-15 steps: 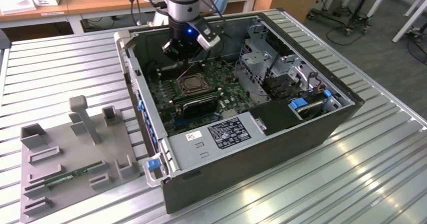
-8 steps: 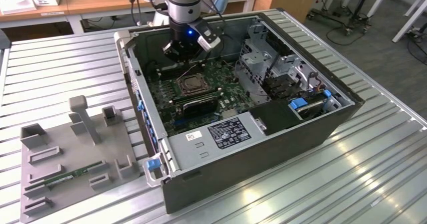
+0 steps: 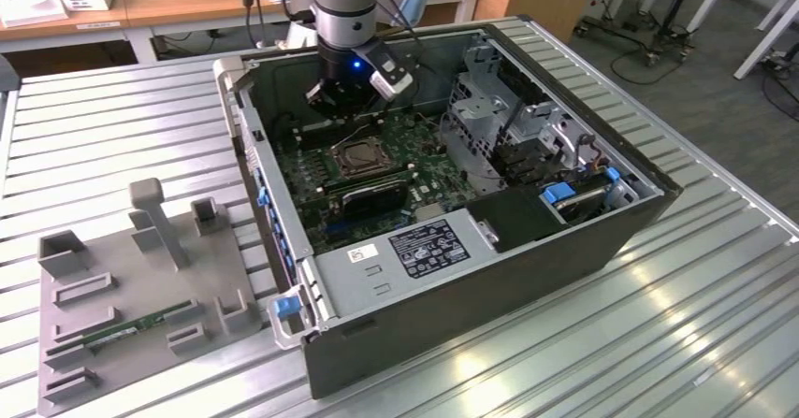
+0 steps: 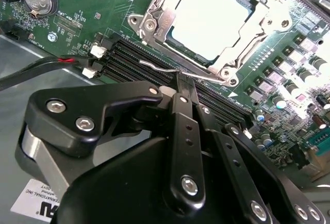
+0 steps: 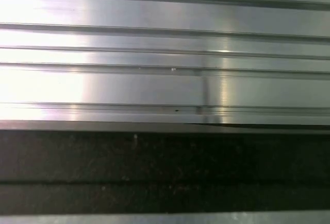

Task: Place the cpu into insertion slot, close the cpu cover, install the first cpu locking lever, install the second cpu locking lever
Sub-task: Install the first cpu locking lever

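Silver cpu [image 4: 206, 20] under cover [image 4: 156, 13], nr pincer [image 4: 185, 82] tip.

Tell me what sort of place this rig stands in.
Probably a robotics lab or workshop. An open dark metal computer case lies on a ribbed silver aluminium table under a grey robot arm; light wooden desks and black wheeled stands sit behind it.

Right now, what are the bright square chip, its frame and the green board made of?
The cpu looks like smooth bare metal: its face glares pale silver. The cpu cover seems shiny stamped metal, with bright bent edges. The green board is probably coated circuit-board laminate: glossy green, fine printed lines.
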Motion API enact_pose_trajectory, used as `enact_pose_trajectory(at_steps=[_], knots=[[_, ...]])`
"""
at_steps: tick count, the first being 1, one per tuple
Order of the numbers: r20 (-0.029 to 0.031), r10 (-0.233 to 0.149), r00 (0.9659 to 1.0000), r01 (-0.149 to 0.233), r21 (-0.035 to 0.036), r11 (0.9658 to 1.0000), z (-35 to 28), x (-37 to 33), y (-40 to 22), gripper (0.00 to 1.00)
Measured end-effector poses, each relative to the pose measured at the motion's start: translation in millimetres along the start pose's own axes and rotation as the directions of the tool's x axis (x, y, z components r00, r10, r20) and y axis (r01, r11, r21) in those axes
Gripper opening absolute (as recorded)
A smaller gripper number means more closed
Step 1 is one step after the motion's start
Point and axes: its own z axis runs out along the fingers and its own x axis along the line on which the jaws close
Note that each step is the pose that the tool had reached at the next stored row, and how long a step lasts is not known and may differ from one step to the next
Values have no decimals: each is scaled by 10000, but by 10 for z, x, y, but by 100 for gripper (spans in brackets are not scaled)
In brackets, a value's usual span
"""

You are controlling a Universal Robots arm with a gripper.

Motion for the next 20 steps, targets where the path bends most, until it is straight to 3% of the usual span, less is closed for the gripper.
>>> enact_pose_trajectory(at_steps=[20], knots=[[2,-1,10000,1,-2,10000,57,-42,-5,11]])
